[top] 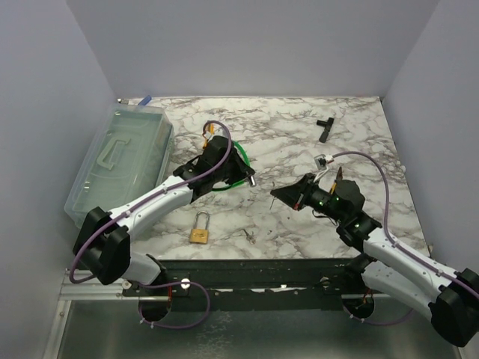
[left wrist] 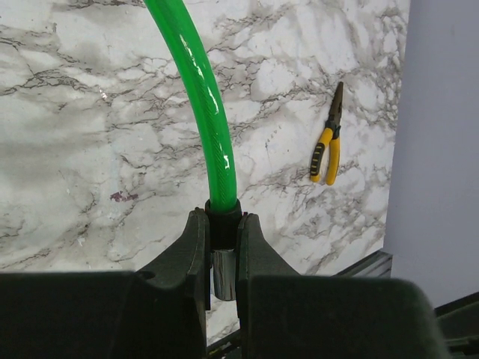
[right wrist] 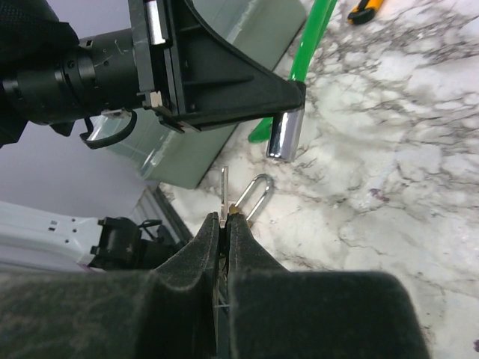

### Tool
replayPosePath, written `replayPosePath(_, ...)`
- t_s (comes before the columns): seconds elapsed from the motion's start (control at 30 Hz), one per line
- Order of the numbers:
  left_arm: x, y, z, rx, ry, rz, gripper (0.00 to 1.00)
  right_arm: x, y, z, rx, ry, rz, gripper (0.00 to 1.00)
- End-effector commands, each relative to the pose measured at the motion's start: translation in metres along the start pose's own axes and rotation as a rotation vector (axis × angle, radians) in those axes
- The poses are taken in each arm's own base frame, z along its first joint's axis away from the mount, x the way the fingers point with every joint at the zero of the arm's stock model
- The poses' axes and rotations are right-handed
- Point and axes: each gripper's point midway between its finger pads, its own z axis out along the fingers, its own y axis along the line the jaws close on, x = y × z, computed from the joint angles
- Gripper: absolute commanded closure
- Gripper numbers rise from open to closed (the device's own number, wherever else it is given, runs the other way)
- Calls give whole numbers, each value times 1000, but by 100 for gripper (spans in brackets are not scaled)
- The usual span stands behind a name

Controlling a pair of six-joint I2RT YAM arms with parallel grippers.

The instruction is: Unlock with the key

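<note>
My right gripper [right wrist: 224, 218] is shut on the tiny silvery key [right wrist: 225, 187], whose thin blade sticks out past the fingertips. In the top view the right gripper [top: 275, 193] is held above the table, pointing left toward the silver end [top: 253, 180] of a green cable lock [top: 241, 158]. My left gripper [left wrist: 223, 221] is shut on that cable lock's black collar and silver cylinder [left wrist: 223, 273]. The cylinder [right wrist: 285, 134] hangs a short way above and to the left of the key tip, apart from it. The brass padlock [top: 199, 229] lies on the table near the front edge.
A clear plastic box [top: 120, 161] stands at the left. Yellow-handled pliers [left wrist: 327, 146] lie behind the right arm. A black tool [top: 324, 129] lies at the back right. A small metal piece [top: 249, 235] lies right of the padlock. The padlock's shackle [right wrist: 254, 196] shows beyond the key.
</note>
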Motion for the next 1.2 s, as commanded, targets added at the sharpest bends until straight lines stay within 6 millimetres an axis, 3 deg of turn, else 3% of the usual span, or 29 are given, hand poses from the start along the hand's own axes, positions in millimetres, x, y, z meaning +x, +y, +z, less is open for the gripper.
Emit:
replayPosePath(0.0, -19, -21, -15, 123, -61, -21, 100, 10, 18, 5, -117, 51, 95, 100)
replayPosePath(0.37, -27, -29, -30, 214, -87, -64, 100, 33, 20, 18, -221, 134, 239, 99)
replayPosePath(1.17, -24, -36, -46, 321, -82, -120, 100, 32, 15, 44, -242, 149, 294, 99)
